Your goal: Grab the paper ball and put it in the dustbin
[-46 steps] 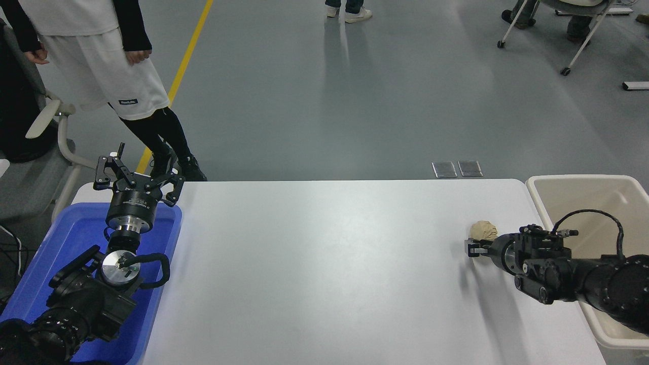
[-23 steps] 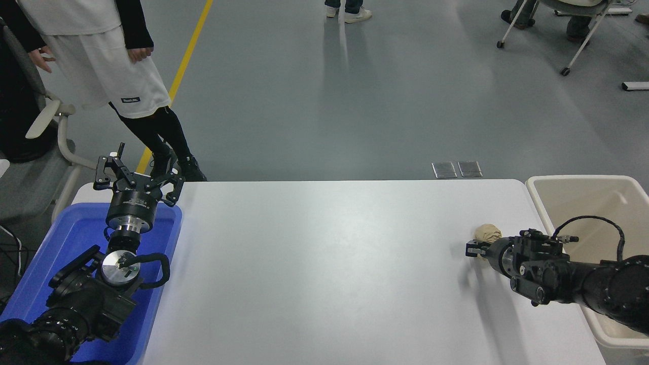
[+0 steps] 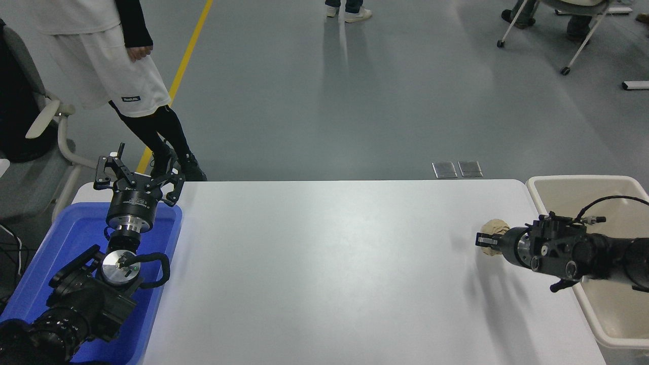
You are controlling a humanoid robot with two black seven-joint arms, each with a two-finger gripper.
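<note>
- Right arm slants steeply down, reaching in over the bin [image 3: 537, 185] rim and across the table [image 3: 324, 263].
- Right gripper [image 3: 488, 242] points away from the bin, jaws clenched on the ball [image 3: 494, 228].
- Ball sits just beside the bin, in the gripper; whether it touches the table cannot be told.
- Left gripper [image 3: 138, 177], far across the table from the bin, points level over a blue tray [image 3: 61, 253], jaws spread.
</note>
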